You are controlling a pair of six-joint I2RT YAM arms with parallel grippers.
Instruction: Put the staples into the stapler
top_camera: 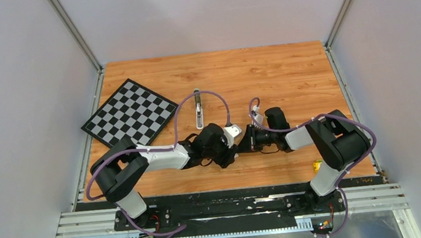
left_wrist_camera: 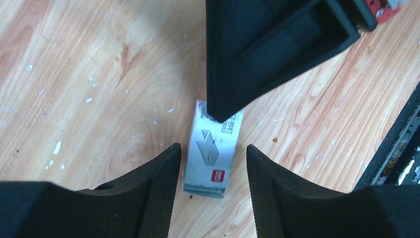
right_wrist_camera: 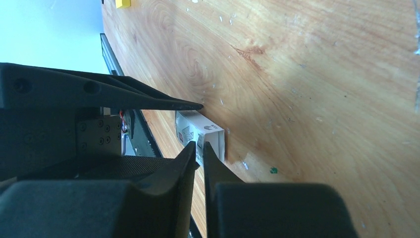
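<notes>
A small white staple box (left_wrist_camera: 214, 158) lies flat on the wooden table. My left gripper (left_wrist_camera: 213, 147) is open, with a finger on either side of the box and a gap to each. My right gripper (right_wrist_camera: 199, 145) comes in from the opposite side. Its jaws are drawn to a narrow slit, pinched on the box's (right_wrist_camera: 210, 133) far end. The staples themselves do not show plainly; only a grey band appears at the box's near end. The stapler (top_camera: 198, 109) lies unfolded farther back on the table, away from both grippers (top_camera: 226, 153) (top_camera: 245, 142).
A checkerboard mat (top_camera: 131, 112) lies at the back left. A small yellow block (top_camera: 317, 165) sits by the right arm's base, also seen as the yellow block (right_wrist_camera: 123, 3). The table's near edge and black rail (left_wrist_camera: 396, 148) run close beside the box.
</notes>
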